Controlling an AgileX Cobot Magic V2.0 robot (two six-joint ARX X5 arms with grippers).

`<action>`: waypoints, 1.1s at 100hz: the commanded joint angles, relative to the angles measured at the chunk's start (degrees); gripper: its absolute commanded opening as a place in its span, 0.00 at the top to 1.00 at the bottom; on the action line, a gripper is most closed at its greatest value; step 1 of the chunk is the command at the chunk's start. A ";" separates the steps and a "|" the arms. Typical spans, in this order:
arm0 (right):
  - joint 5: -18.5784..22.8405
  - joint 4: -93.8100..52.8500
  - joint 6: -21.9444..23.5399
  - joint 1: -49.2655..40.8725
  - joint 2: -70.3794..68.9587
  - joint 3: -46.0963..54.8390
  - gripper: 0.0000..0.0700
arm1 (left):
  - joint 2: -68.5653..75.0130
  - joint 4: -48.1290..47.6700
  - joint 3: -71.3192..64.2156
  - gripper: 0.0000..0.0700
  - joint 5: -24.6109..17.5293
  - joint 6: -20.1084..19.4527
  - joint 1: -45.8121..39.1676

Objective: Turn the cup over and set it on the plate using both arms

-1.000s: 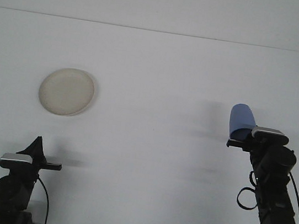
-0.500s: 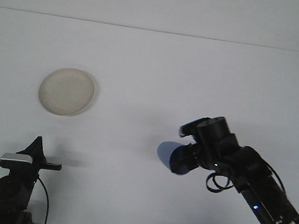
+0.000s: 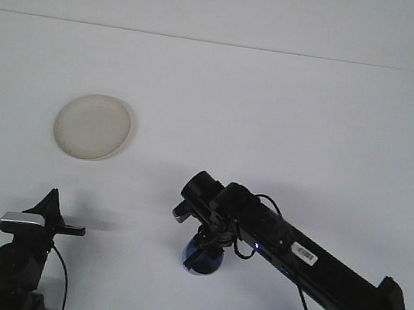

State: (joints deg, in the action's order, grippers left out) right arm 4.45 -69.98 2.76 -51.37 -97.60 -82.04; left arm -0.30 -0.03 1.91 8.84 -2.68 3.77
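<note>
The blue cup point(image 3: 204, 261) is low over the table near the front middle, mostly covered from above by my right gripper point(image 3: 201, 248), which is shut on it. My right arm reaches in from the lower right, stretched far to the left. The cream plate point(image 3: 92, 126) lies flat at the left of the table, far from the cup. At the lower left my left gripper point(image 3: 52, 203) is raised near the front edge, well below the plate, with nothing in it.
A white table point(image 3: 274, 118) spreads under everything, with its far edge along the top against a pale wall. My right arm's long black link point(image 3: 315, 266) crosses the lower right part of the table.
My right arm has swung the blue cup from the right side leftward and down to the front middle of the table. The left arm and the plate have stayed put.
</note>
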 commanded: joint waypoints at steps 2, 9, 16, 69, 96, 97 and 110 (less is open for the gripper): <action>-0.13 -0.44 -1.11 -0.98 -1.64 -1.33 0.99 | 0.13 0.57 -1.11 0.98 -0.04 -0.74 -0.02; -0.15 -0.33 -1.09 -1.38 -2.05 -1.33 0.85 | 0.13 0.57 -1.11 0.98 -0.04 -0.74 -0.02; -0.17 0.20 -1.09 -1.73 -2.05 -1.33 0.60 | 0.13 0.57 -1.11 0.98 -0.04 -0.74 -0.02; -5.49 4.13 -2.71 -1.01 18.78 -4.31 0.45 | 0.13 0.57 -1.11 0.98 -0.04 -0.74 -0.02; -9.46 23.50 -0.44 -1.14 50.07 16.09 0.45 | 0.13 0.57 -1.11 0.98 -0.04 -0.76 0.00; -9.44 24.33 -0.31 -1.14 51.30 17.27 0.45 | 0.13 0.57 -1.11 0.98 -0.04 -0.76 -0.02; -9.44 32.50 0.52 -1.14 66.42 32.02 0.45 | 0.13 0.57 -1.11 0.98 -0.04 -0.74 -0.02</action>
State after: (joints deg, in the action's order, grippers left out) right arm -4.80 -40.40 2.02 -51.90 -37.08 -56.07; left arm -0.30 -0.03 1.91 8.84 -2.68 3.77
